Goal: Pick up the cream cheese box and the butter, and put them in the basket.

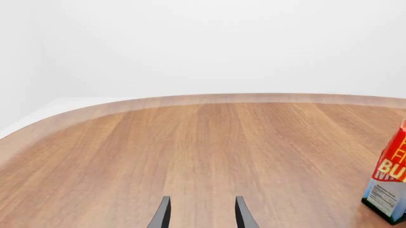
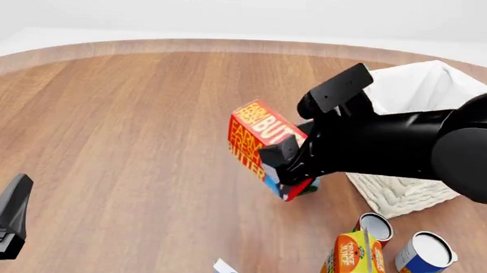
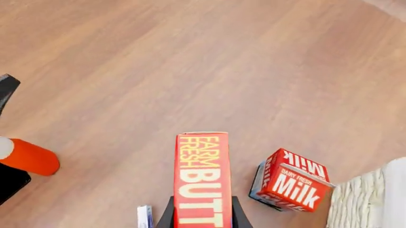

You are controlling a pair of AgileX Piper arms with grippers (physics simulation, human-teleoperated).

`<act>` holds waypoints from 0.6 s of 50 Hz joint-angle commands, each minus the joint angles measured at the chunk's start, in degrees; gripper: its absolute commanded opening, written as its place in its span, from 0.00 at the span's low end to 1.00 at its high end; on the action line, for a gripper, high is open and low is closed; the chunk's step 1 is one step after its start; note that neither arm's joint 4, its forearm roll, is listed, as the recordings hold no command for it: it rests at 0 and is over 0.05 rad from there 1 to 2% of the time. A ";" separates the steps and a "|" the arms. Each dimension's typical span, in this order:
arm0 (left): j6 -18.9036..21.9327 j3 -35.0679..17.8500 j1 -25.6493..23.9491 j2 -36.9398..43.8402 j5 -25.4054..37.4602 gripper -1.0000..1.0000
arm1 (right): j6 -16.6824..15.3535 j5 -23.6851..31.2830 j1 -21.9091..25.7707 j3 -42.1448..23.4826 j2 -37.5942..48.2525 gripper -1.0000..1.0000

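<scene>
The butter (image 2: 259,143) is an orange-red box with pale letters and a blue end. It hangs tilted just left of the basket (image 2: 399,193), with my right gripper (image 2: 295,175) shut on its lower end. In the right wrist view the butter (image 3: 201,175) fills the gap between the fingers. It also shows at the edge of the left wrist view, butter (image 1: 390,180). A white and pale blue corner at the front edge looks like the cream cheese box (image 2: 226,272). My left gripper (image 2: 5,222) is low at the near left, open and holding nothing (image 1: 201,213).
An orange juice carton (image 2: 357,259) and two open cans (image 2: 376,226) (image 2: 424,257) stand in front of the basket. A red-white milk carton (image 3: 288,183) sits beside the basket wall under my right arm. An orange-red cylinder (image 3: 28,156) lies farther left.
</scene>
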 commanded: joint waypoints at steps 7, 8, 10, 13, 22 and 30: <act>0.00 0.00 0.00 0.00 0.00 1.00 | -4.91 10.28 -2.90 -10.69 -10.53 0.00; 0.00 0.00 0.00 0.00 0.00 1.00 | -4.86 10.71 -3.26 -11.36 -11.10 0.00; 0.00 0.00 0.00 0.00 0.00 1.00 | -5.51 11.48 -3.90 -12.15 -11.83 0.00; 0.00 0.00 0.00 0.00 0.00 1.00 | -6.37 11.94 -5.84 -12.53 -13.27 0.00; 0.00 0.00 0.00 0.00 0.00 1.00 | -7.48 14.52 -12.38 -16.76 -16.62 0.00; 0.00 0.00 0.00 0.00 0.00 1.00 | -7.16 13.98 -17.17 -15.77 -19.00 0.00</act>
